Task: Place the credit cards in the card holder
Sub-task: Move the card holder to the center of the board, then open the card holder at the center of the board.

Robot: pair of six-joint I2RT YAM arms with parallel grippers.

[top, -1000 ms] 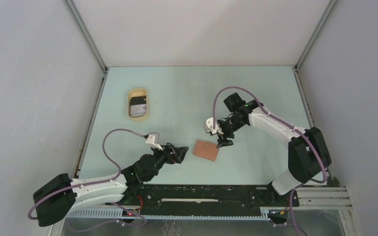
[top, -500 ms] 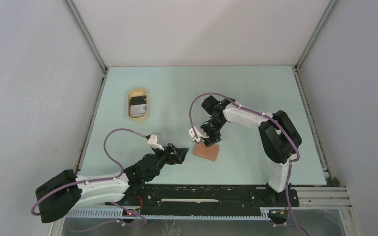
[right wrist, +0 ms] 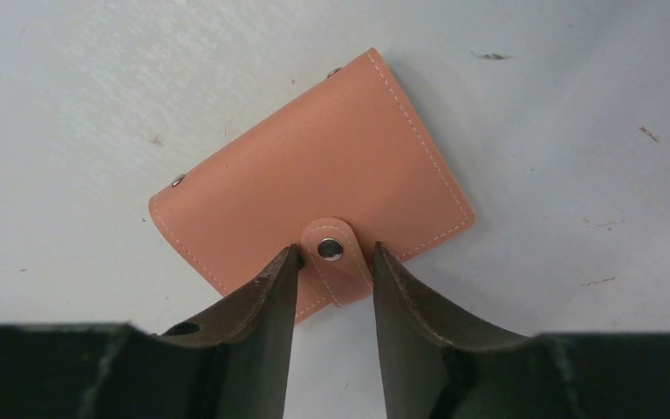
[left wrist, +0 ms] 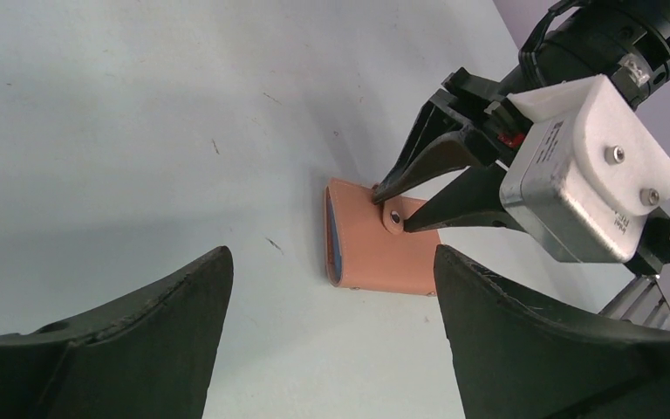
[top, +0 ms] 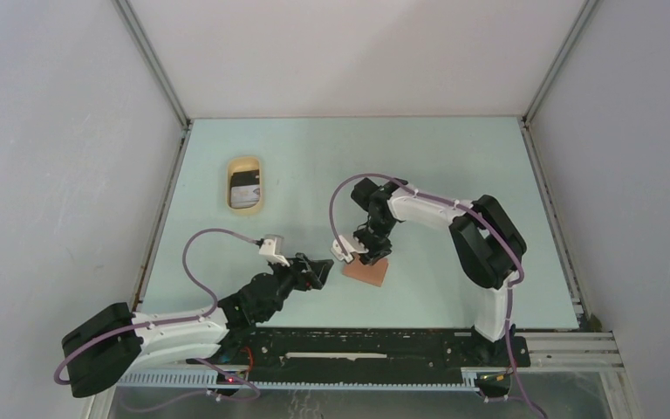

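Observation:
The reddish-brown card holder lies folded shut on the table, with its blue inner edge showing in the left wrist view. My right gripper points down onto it. Its jaws stand narrowly apart, one fingertip on each side of the snap tab, in the right wrist view. My left gripper is wide open and empty just left of the holder, low over the table. Dark and pale credit cards lie in the tan oval tray at the far left.
The tray stands near the left wall. Metal frame rails run along the table's left and right edges. The right arm's elbow reaches over the table's middle right.
My right gripper has swung left and down onto the card holder, and its fingertips now straddle the snap tab. My left gripper has barely moved.

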